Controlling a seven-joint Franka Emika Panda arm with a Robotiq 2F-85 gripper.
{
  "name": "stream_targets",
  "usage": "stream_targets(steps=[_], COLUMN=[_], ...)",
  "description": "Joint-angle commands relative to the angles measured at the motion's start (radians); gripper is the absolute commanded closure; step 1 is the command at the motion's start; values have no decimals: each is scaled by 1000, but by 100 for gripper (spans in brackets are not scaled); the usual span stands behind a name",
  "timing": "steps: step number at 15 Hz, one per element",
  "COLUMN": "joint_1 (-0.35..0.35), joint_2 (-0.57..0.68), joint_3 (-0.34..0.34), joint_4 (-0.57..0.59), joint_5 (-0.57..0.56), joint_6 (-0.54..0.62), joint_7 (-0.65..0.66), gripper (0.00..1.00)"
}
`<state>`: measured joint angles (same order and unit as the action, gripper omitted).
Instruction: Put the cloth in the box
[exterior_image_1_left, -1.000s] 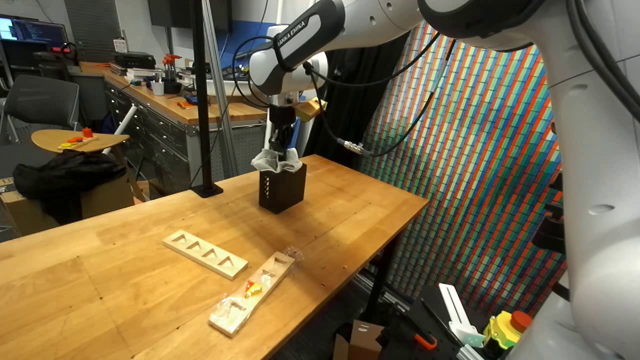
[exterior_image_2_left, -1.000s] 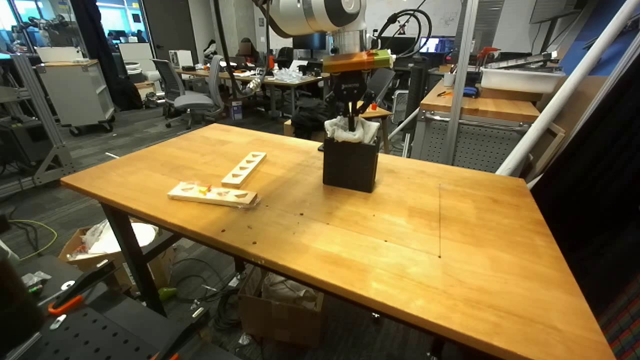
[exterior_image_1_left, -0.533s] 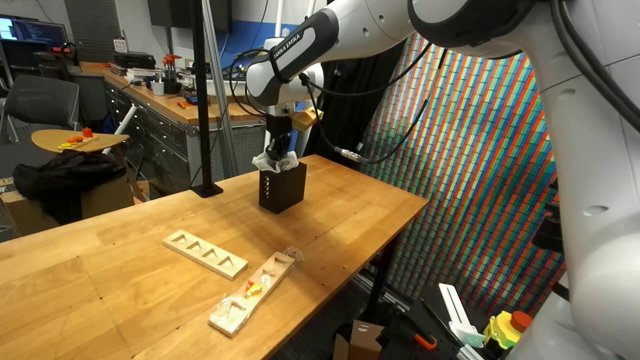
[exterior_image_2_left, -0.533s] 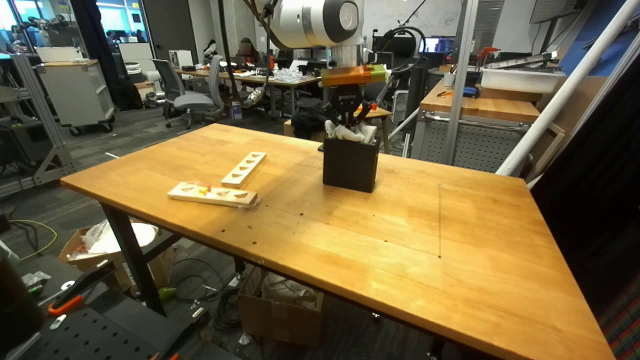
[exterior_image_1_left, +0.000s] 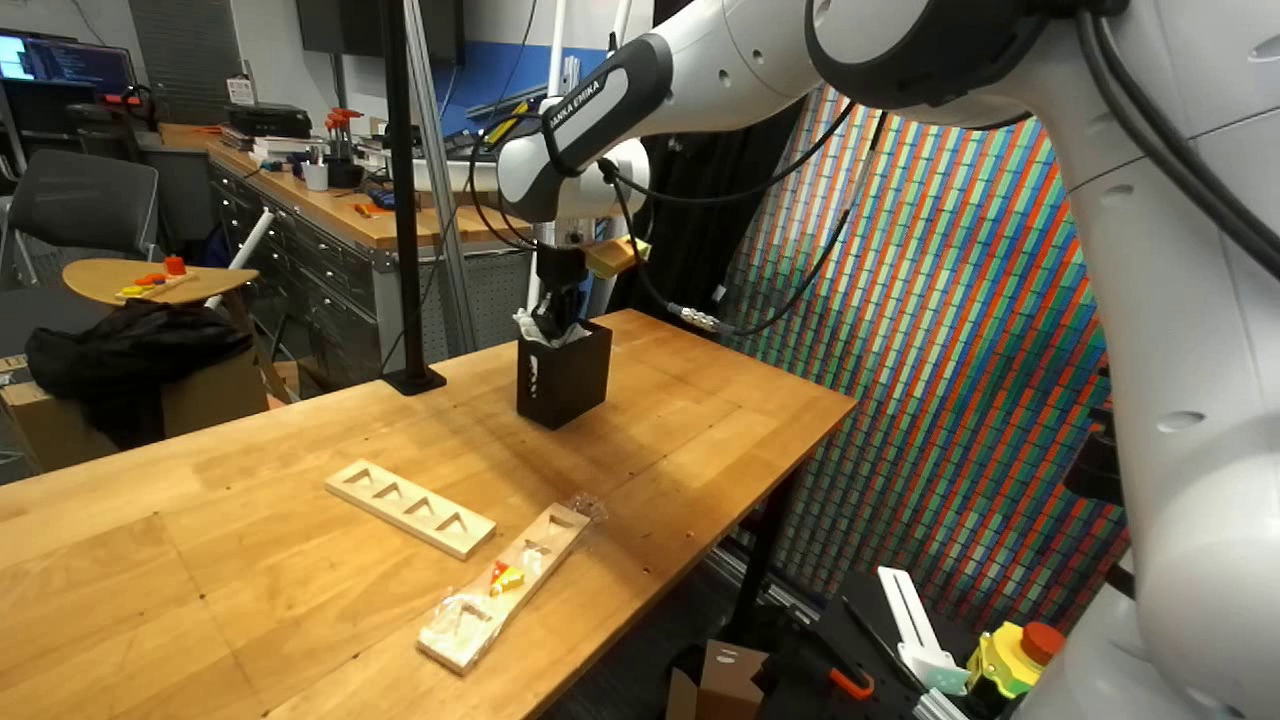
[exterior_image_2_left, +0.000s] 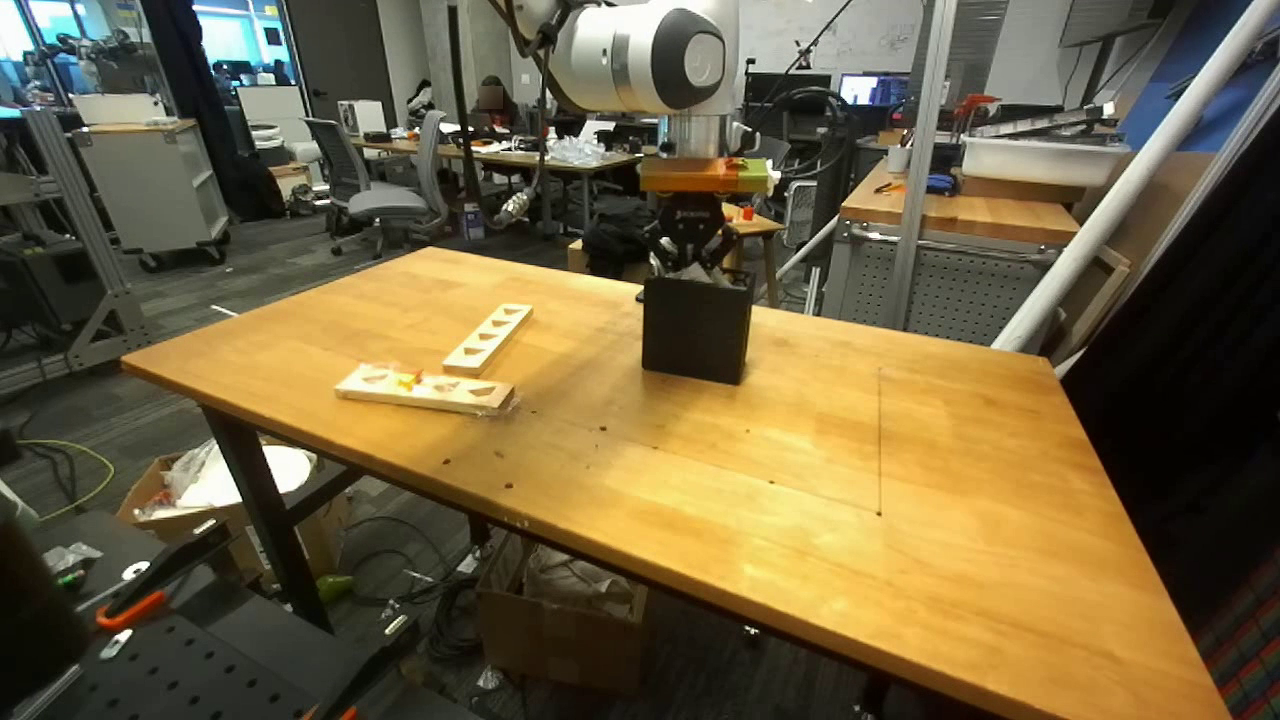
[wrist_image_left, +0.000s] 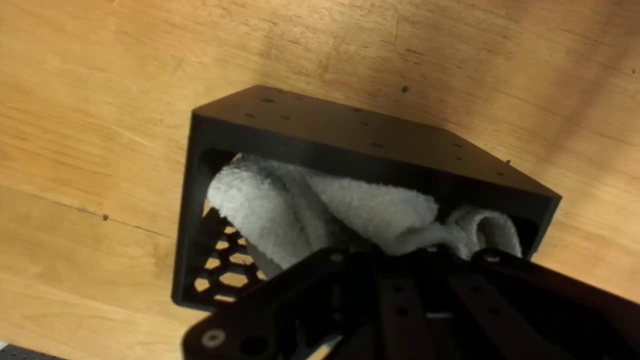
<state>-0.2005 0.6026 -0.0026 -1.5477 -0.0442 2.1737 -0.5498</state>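
The black box (exterior_image_1_left: 565, 385) stands upright near the far end of the table in both exterior views, also here (exterior_image_2_left: 695, 332). In the wrist view its wall (wrist_image_left: 350, 131) surrounds the rumpled white cloth (wrist_image_left: 372, 205), which is mostly inside the opening. In an exterior view some cloth (exterior_image_1_left: 532, 332) sticks up over the rim on one side. My gripper (wrist_image_left: 405, 257) points down into the opening and looks shut on the cloth. Its fingertips are hidden by the cloth and the box wall. It also shows just above the rim in an exterior view (exterior_image_2_left: 697, 262).
Two pale wooden slotted strips lie on the table, a bare one (exterior_image_1_left: 410, 508) and one in clear wrap (exterior_image_1_left: 505, 590) with small coloured pieces. A black post (exterior_image_1_left: 403, 200) stands on the table edge beside the box. The table's edge runs close behind the box.
My gripper has moved down into the box opening. The cloth, which stood well above the rim, has sunk mostly inside. The box has shifted very slightly.
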Motion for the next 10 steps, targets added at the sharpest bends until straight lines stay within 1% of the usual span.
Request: stream_targets(steps=[1, 5, 10], joint_1=[-22, -9, -14], joint_2=[-13, 0, 28], joint_3=[14, -5, -1], joint_4=[-3, 20, 37], joint_5=[57, 35, 40], joint_6=[-38, -62, -78], joint_7=[32, 76, 78], gripper=[98, 98, 98])
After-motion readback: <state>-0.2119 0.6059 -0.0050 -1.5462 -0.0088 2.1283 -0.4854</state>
